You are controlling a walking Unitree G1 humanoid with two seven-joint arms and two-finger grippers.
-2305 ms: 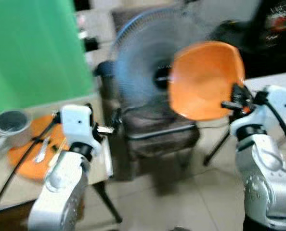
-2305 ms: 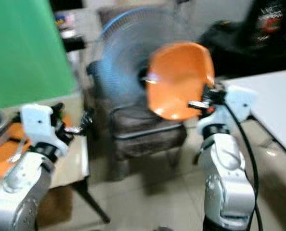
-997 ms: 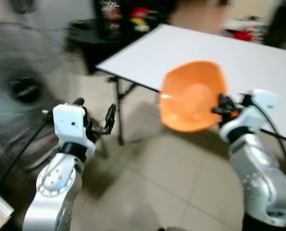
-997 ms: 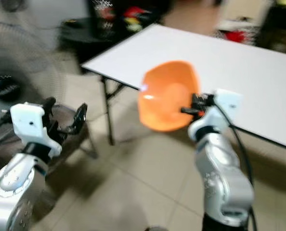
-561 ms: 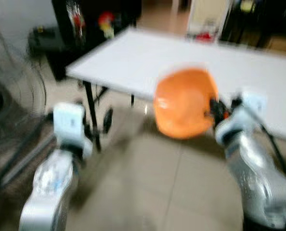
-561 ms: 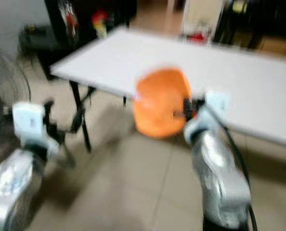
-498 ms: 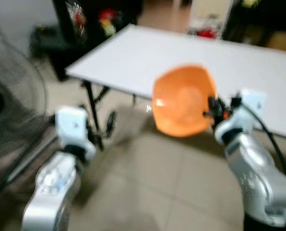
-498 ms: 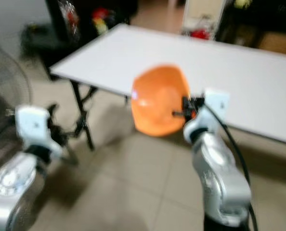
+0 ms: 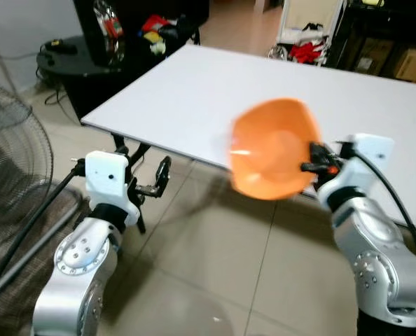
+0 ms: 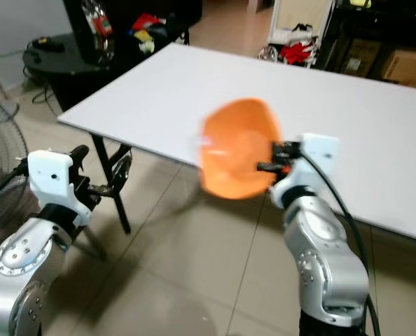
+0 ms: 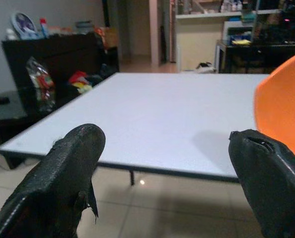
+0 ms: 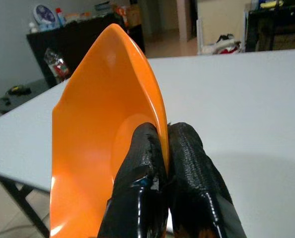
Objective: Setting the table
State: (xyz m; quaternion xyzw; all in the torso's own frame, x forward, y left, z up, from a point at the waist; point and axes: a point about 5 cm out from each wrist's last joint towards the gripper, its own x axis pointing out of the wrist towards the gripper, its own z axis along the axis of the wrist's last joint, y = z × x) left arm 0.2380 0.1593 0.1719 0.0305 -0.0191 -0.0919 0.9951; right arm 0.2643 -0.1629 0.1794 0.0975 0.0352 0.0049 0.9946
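- Over the last couple of seconds the whole outlook has swung — the fan and chair that filled the middle have slid off to the robot's left, and the white tabletop (image 9: 278,91) now lies straight ahead. That is the camera turning with the robot, not the furniture moving.
- The orange plate (image 9: 274,148) has stayed pinched by its rim in the right tool (image 12: 160,148), fingers closed tight on either side of the edge; it is held up on its side, face towards the robot, in the air just at the near edge of the tabletop.
- My reading: the carry is nearly over and what remains is to step in, tip the plate flat and set it down — nothing has been laid yet.
- The left tool (image 11: 167,163) is held out in front with its fingers spread wide and nothing between them, pointing at the same tabletop.
- Off to the robot's left stands the fan (image 9: 12,175); beyond the tabletop's far corner sits a dark cabinet (image 9: 134,31) with bags and clutter, and shelving with boxes at the back.
- The tabletop's folding leg (image 10: 117,192) is near the left arm — worth minding on the approach.
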